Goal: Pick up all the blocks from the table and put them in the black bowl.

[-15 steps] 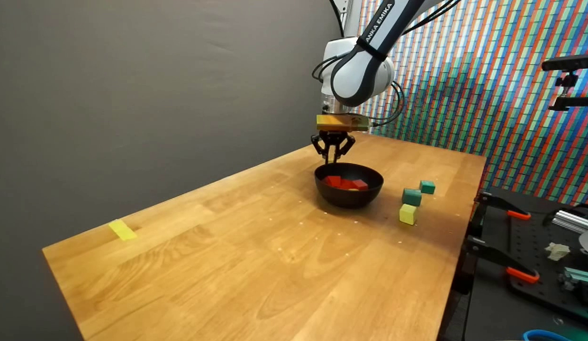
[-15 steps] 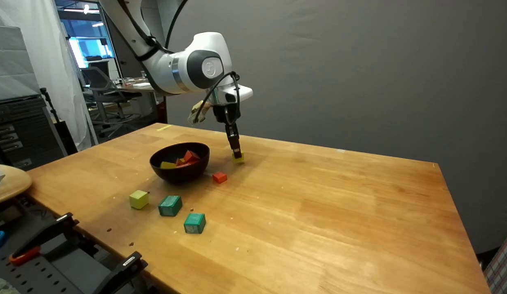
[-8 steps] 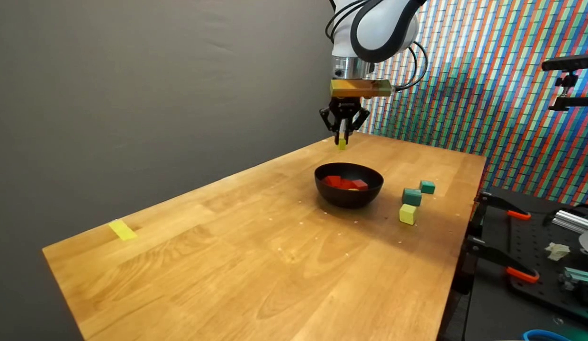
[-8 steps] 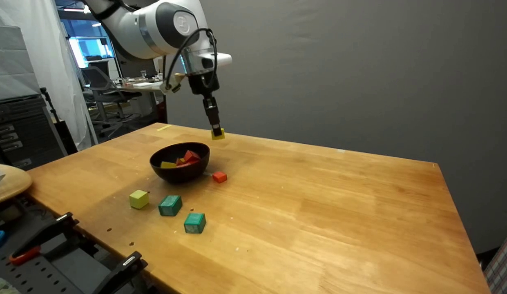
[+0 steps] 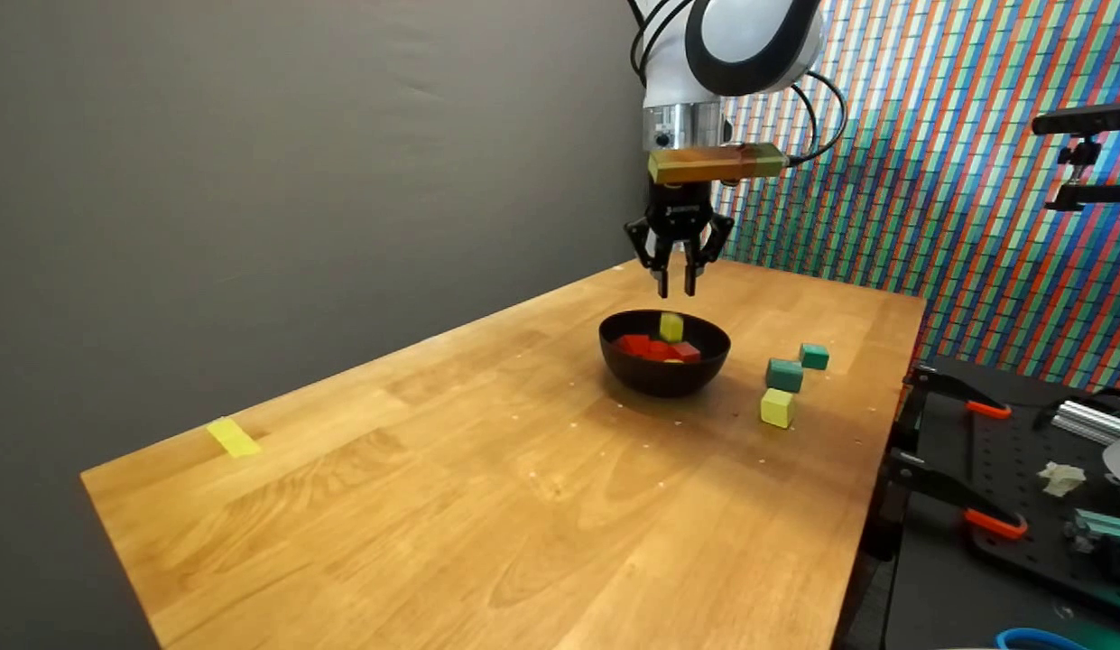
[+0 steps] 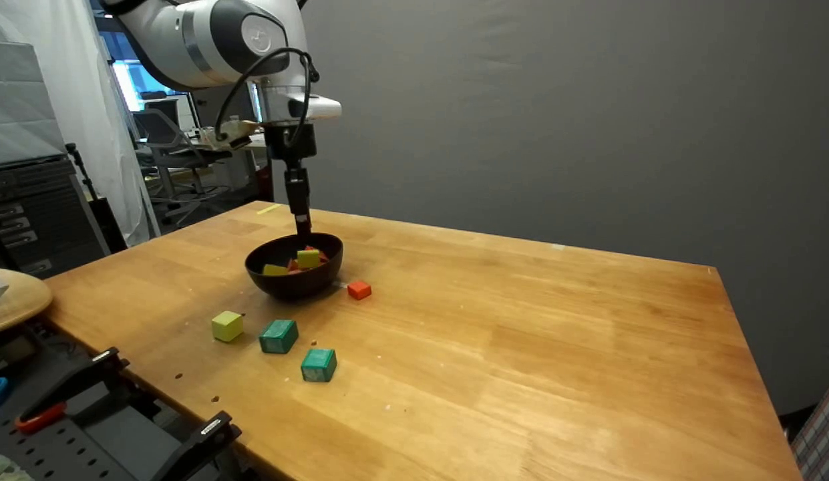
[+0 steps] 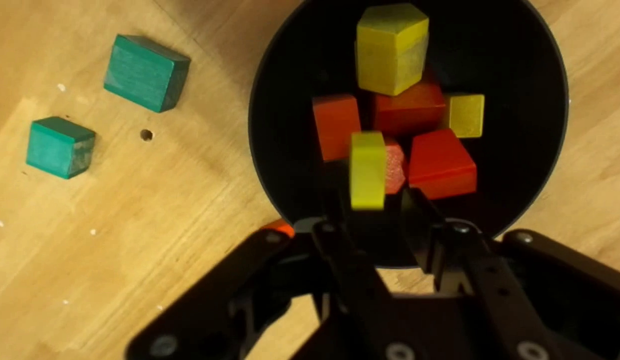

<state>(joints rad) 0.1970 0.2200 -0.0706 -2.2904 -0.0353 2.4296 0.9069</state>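
My gripper [image 5: 676, 284] hangs above the black bowl [image 5: 663, 379], its two fingers spread with a gap between them. Just below the tips a slightly blurred yellow block [image 5: 671, 327] shows inside the bowl's outline, touching neither finger. From above, in the wrist view, this yellow block [image 7: 367, 170] covers part of the red ones. Several red blocks [image 7: 442, 165] and two more yellow blocks [image 7: 392, 50] lie in the bowl. On the table [image 6: 521, 334] are a red block [image 6: 359, 290] beside the bowl, a yellow block [image 6: 227, 326], and two green blocks [image 6: 278, 337].
A flat pale-yellow strip [image 5: 234, 438] is stuck near the table's far corner. Black clamps with orange parts [image 5: 961, 506] grip the table's side edge. A grey wall [image 6: 554, 120] stands behind the table.
My gripper has risen from the table with a yellow block, moved across over the bowl, and opened. The block has dropped out from between the fingers. Other table blocks have stayed put.
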